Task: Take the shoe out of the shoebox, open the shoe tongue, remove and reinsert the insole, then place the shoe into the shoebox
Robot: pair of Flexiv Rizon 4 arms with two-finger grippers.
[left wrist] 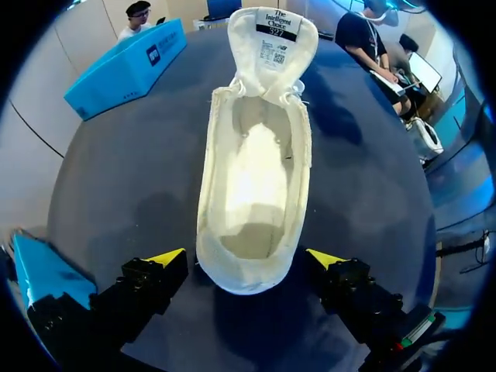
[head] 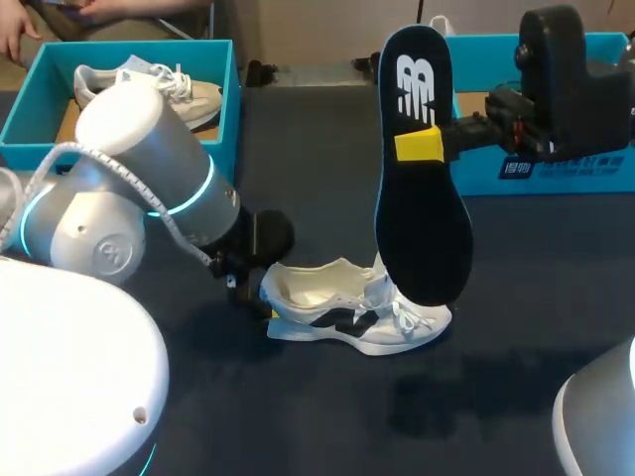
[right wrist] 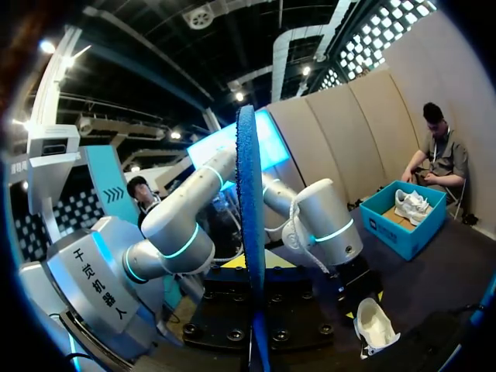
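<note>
Left arm (head: 149, 169) fills the near left corner of the head view, and its wrist drops to the heel of a white sneaker (head: 347, 317) with dark side stripes. The sneaker stands upright on its sole on the dark worktop (head: 298, 426), near the middle, with its toe towards the right.

From the left wrist, the left claw (left wrist: 246, 256) is spread wide. One yellow-tipped finger (left wrist: 167, 257) stands at each side of the heel of the sneaker (left wrist: 252, 170), with a narrow gap at both sides, so nothing is gripped. The tongue (left wrist: 273, 35) is folded forward over the toe, label side showing, and the pale inner footbed is in plain sight.

The right arm (head: 566, 89) comes in from the far right. The right claw (head: 417, 144) is closed on a black insole (head: 422, 198) and holds it by one long edge, well above the worktop. The insole hangs upright, its lower end overlapping the sneaker's toe only in the head view. From the right wrist it shows edge-on (right wrist: 249, 232).

A teal shoebox (head: 20, 109) at the far left corner holds a second white sneaker (head: 149, 84). Another teal box (head: 556, 174) stands at the far right, behind the right arm.
</note>
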